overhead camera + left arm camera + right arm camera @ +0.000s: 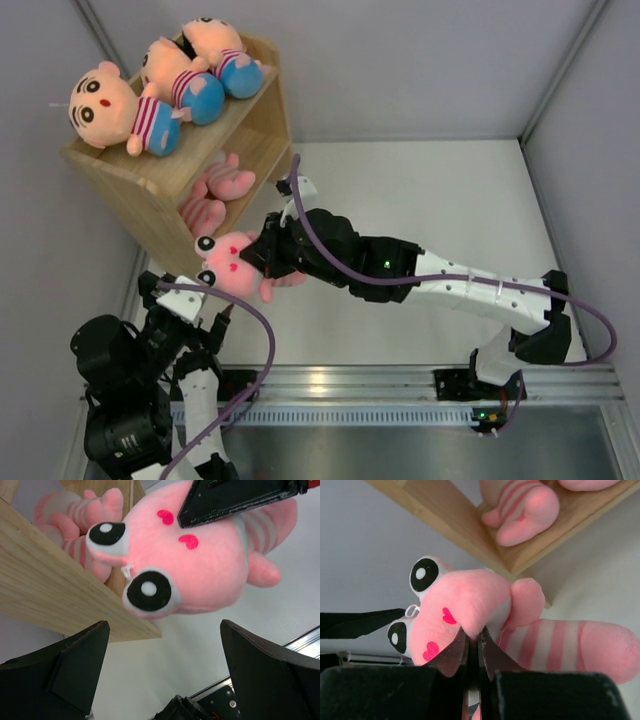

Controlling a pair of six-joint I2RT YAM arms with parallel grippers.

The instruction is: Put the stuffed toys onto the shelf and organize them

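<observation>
**Stock of plush toys, shelf and both hands**

- Shelf (258, 112): light wood, two tiers, solid side panels. It stands at the far left of the white tabletop (420, 190), turned at an angle to the arms.
- Top tier: three boy dolls in a row, all with bare heads, pink-striped shirts and blue shorts. The first boy doll (108, 105) is nearest the front, the second boy doll (172, 72) is in the middle, and the third boy doll (222, 48) is at the back. Each touches the one next to it.
- Lower tier: two pink striped animals lying side by side and touching. The rear pink animal (232, 180) has its limbs toward the open side, and the front pink animal (203, 213) lies beside it near the shelf's front corner.
- Held pink animal (230, 265): outside the shelf, just beside its lower front corner, with its face toward the left arm and its striped body trailing to the right. Whether it touches the tabletop cannot be told.
- Right hand (474, 647): fingers pinched tight together on the plush of the held pink animal, where head meets body.
- Left hand (162, 675): jaws spread wide and holding nothing. It is just below the held pink animal's face and clear of it.
</observation>
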